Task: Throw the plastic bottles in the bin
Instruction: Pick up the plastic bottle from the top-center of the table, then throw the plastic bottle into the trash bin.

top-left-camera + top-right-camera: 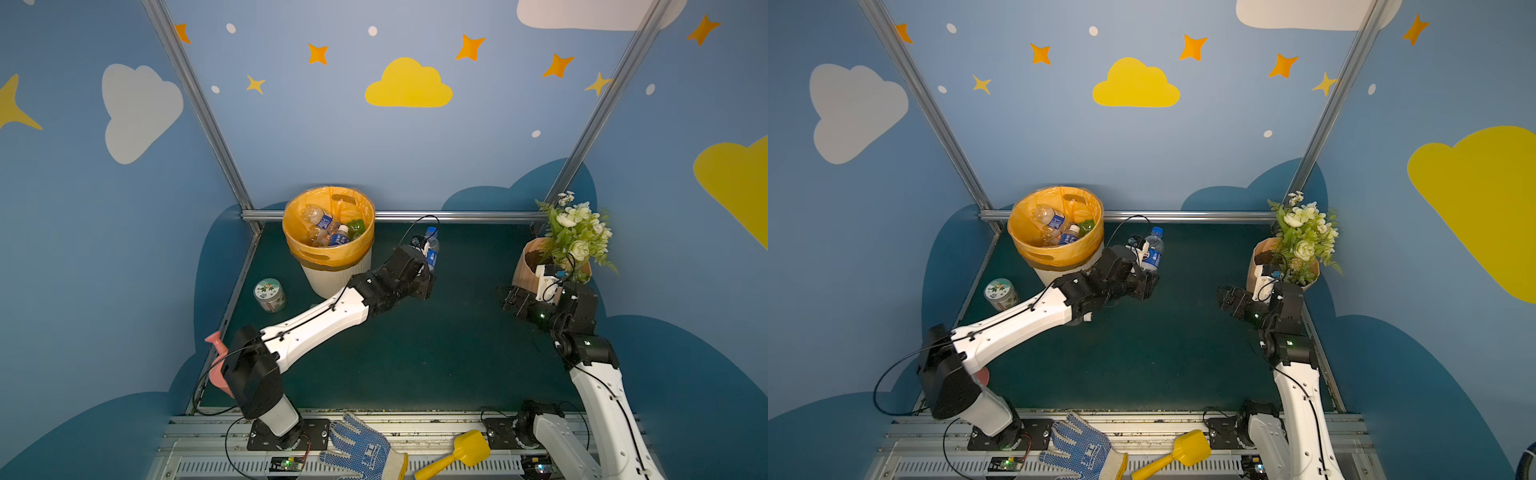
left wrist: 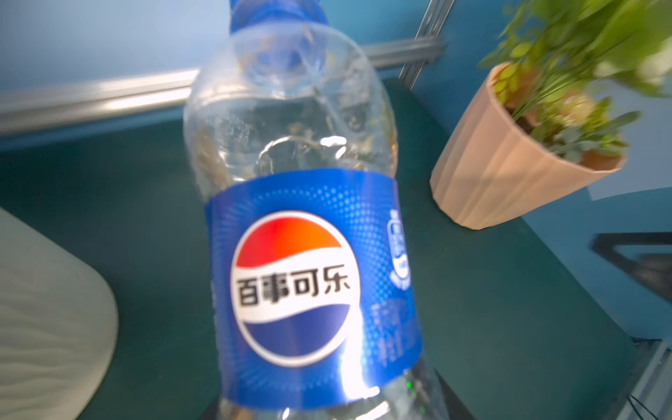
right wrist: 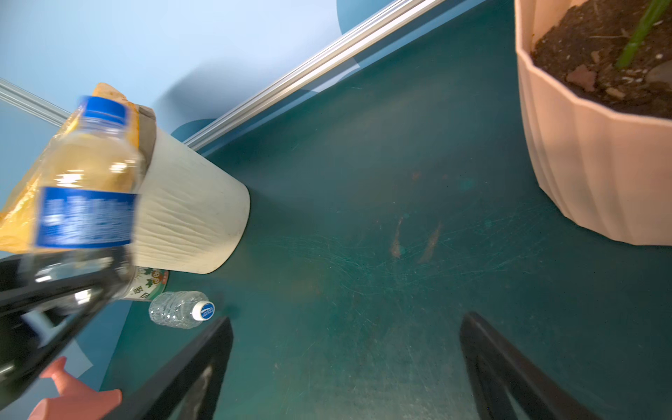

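Bottles [image 1: 330, 230] lie piled in the orange-lined bin [image 1: 332, 282], which in both top views stands at about 11 o'clock on the worktop [image 1: 415, 357]. At the bin's 3 o'clock my left end effector [image 1: 429, 268] is clamped on the lower body of a blue-labelled Pepsi bottle [image 1: 432, 249], cap up and clear of the worktop. I judge it is gripped low and upright so it can swing over the rim and drop. The right end effector [image 1: 1227, 299] hangs empty beside the flower pot [image 1: 1260, 266] at 2 o'clock, out of the left arm's path. A round jar [image 1: 269, 295] sits at the bin's 7 o'clock; that one is not for binning.

Left wrist view: the Pepsi bottle [image 2: 309, 254] fills the frame and hides the fingers.

Right wrist view: this end effector's fingers [image 3: 203, 363] stand wide apart with nothing between them. Past them a loose clear bottle [image 3: 180, 309] lies on its side just beside the jar [image 3: 149, 285], near the foot of the bin [image 3: 189, 218]. I judge it the next pick. I cannot find it in the top views; the left arm seems to cover it.
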You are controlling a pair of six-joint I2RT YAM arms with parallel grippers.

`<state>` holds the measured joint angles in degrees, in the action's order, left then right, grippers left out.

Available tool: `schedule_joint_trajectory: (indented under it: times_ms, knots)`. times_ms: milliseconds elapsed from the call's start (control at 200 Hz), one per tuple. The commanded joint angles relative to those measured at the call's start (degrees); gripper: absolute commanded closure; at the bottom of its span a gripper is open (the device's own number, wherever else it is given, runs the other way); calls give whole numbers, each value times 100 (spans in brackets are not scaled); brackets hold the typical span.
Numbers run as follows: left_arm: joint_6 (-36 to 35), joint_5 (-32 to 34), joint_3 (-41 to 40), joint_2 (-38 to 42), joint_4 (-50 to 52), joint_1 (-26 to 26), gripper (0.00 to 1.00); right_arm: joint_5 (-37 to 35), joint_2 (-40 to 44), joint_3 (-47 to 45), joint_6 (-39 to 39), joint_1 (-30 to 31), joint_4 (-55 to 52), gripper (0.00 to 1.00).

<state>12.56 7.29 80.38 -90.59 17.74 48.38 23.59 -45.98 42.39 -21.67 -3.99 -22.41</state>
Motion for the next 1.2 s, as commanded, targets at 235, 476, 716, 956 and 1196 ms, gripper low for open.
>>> schedule_joint_trajectory:
  times_ms: [235,476,716,956,1196]
  knots:
    - [-1277,2048,-715,2085,-1118,560,39,492,-209,-93,-140,11,393,5]
    - [-2238,2925,-955,2915,-1574,534,39,530,-289,-78,-245,39,514,5]
    - [-523,1152,-340,2363,202,-1781,37,535,-248,-64,-289,72,497,5]
    - [-56,204,1056,1435,2101,-2454,5,548,-201,23,-302,82,485,5]
    - [-973,2119,1462,2443,1695,-1178,0,611,-219,-37,-350,92,558,5]
